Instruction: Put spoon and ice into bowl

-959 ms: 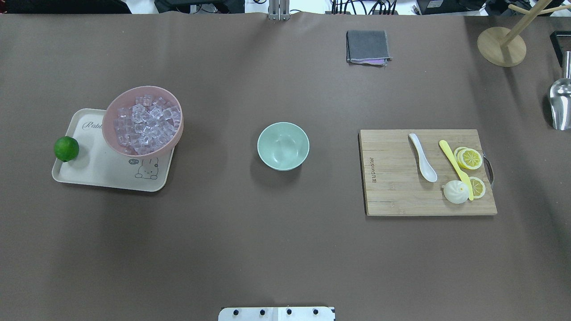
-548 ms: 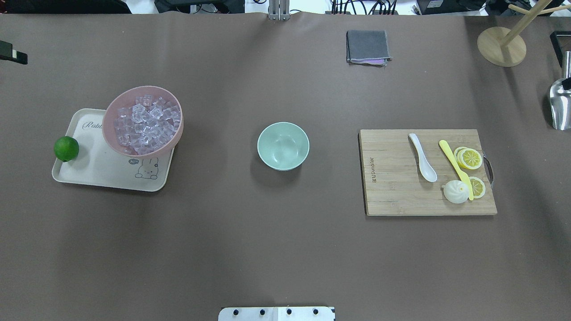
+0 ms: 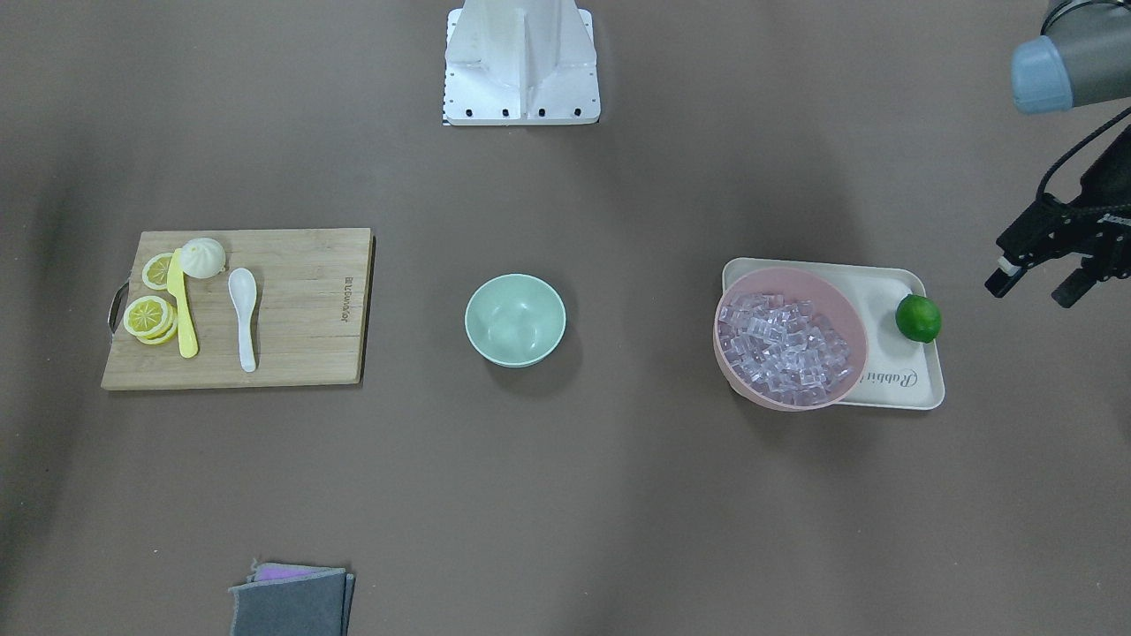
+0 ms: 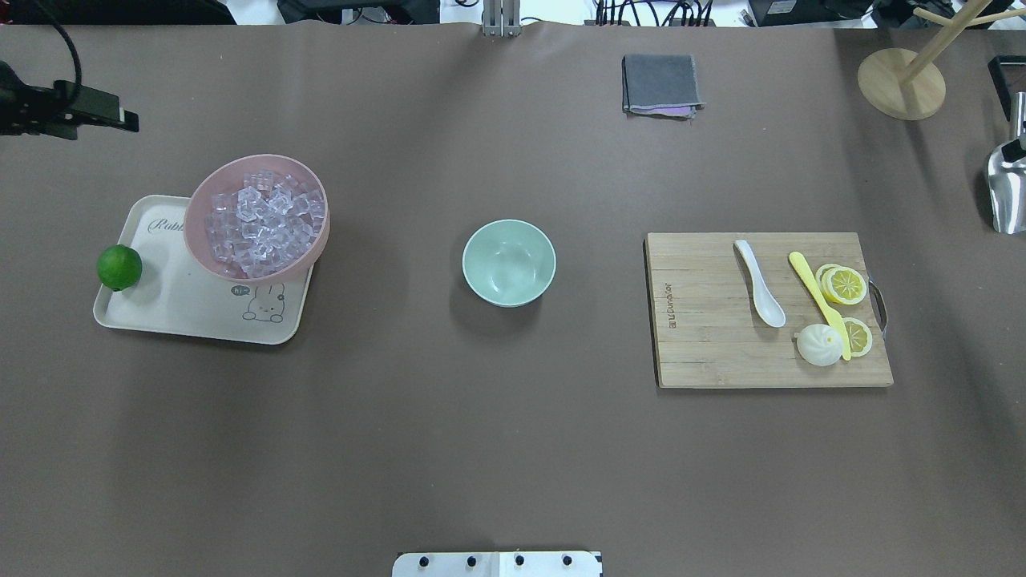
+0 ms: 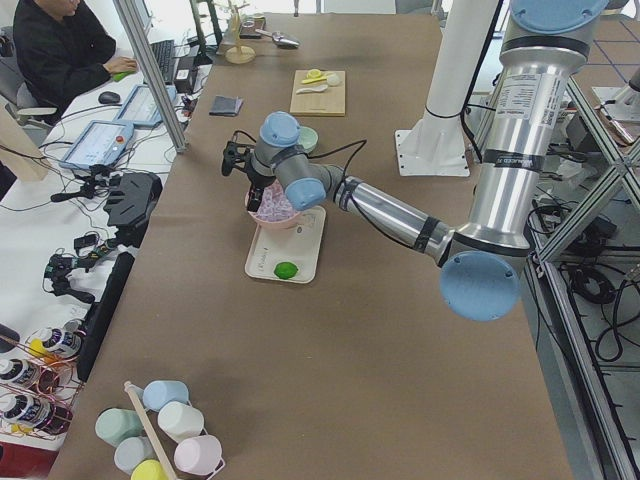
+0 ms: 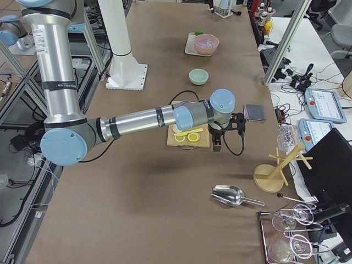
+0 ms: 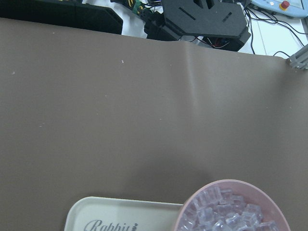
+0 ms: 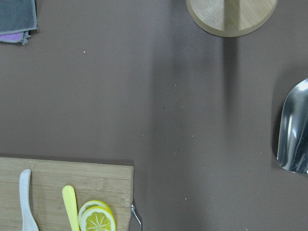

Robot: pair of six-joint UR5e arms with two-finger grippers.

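The white spoon (image 4: pixel 761 284) lies on the wooden cutting board (image 4: pixel 705 336) at the right; it also shows in the front view (image 3: pixel 243 318) and the right wrist view (image 8: pixel 25 197). The ice (image 4: pixel 260 220) fills a pink bowl (image 4: pixel 195 210) on a cream tray (image 4: pixel 184 312) at the left. The mint-green bowl (image 4: pixel 508 263) stands empty at the table's middle. My left gripper (image 3: pixel 1036 287) hovers open and empty beyond the tray's far left side. My right gripper (image 6: pixel 217 144) hangs past the board's outer end; it is open.
A lime (image 4: pixel 119 267) sits on the tray. A yellow knife (image 4: pixel 817 300), lemon slices (image 4: pixel 846 284) and a white bun (image 4: pixel 819 344) share the board. A grey cloth (image 4: pixel 660 84), a wooden stand (image 4: pixel 900 82) and a metal scoop (image 4: pixel 1008 188) lie at the far right.
My left gripper has come into the overhead view from the left edge and moved right, toward the pink bowl. Nothing on the table has moved.
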